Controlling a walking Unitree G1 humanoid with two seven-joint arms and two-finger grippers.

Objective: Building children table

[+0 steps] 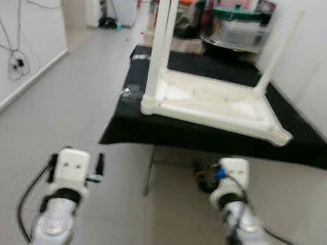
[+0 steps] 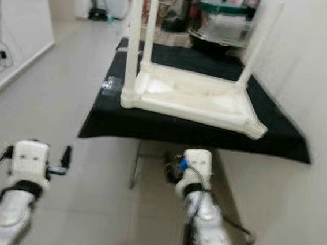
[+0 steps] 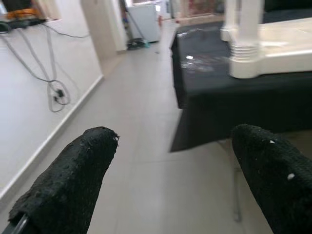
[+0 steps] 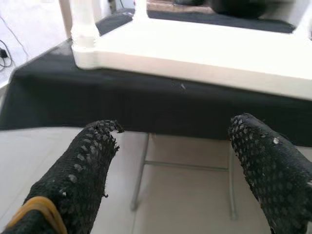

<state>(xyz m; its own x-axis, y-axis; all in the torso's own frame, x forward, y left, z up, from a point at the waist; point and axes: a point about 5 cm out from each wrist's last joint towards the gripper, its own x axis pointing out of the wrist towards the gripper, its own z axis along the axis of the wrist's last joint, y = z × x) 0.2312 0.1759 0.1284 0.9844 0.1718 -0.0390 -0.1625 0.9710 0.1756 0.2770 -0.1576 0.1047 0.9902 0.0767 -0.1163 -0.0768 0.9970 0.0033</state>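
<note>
A white plastic children's table [image 1: 211, 104] lies upside down on a table draped in black cloth [image 1: 151, 130]. Three of its legs point up: two at the left [image 1: 158, 41] and one at the back right [image 1: 279, 52]. Both my arms are held low in front of the black cloth's near edge, the left wrist [image 1: 72, 169] over the floor and the right wrist [image 1: 232, 175] a little higher than the cloth's edge. The left gripper [image 3: 170, 180] is open and holds nothing. The right gripper [image 4: 173, 170] is also open, facing the white table's near rail [image 4: 195, 61].
A clear container with a green lid [image 1: 238, 22] and other clutter stand at the back of the cloth. A wall [image 1: 325, 68] runs close along the right. Open grey floor [image 1: 67, 101] stretches to the left, with cables [image 1: 16, 62] hanging on the left wall. Metal table legs [image 1: 148, 173] show under the cloth.
</note>
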